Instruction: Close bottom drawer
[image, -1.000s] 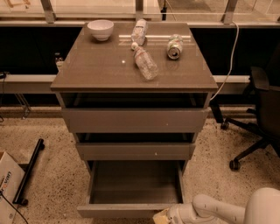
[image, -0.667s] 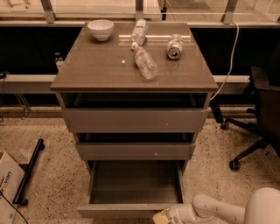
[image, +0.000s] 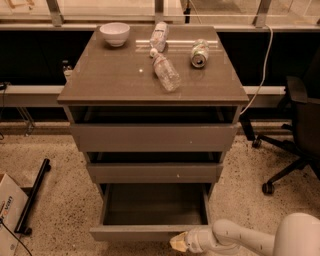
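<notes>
Bottom drawer (image: 142, 233): lowest of three in the bench (image: 110, 75), lower centre of the frame, pulled far out. Its box is bare and its front is plain and flat.

Middle drawer (image: 150, 172) and top drawer (image: 150, 137): each stands slightly out, with a dark gap above.

Tool (image: 179, 242): bottom edge of the frame, right of centre, at the lower edge of the bottom drawer's front. The white arm (image: 240, 239) comes in from the lower right. The tool is shut, and it is touching the front.

On the bench top: white bowl (image: 115, 34) upper left, two clear bottles (image: 166, 74) lying down, one can (image: 200, 53) on its side.

Office chair (image: 300, 125) at the right edge.
</notes>
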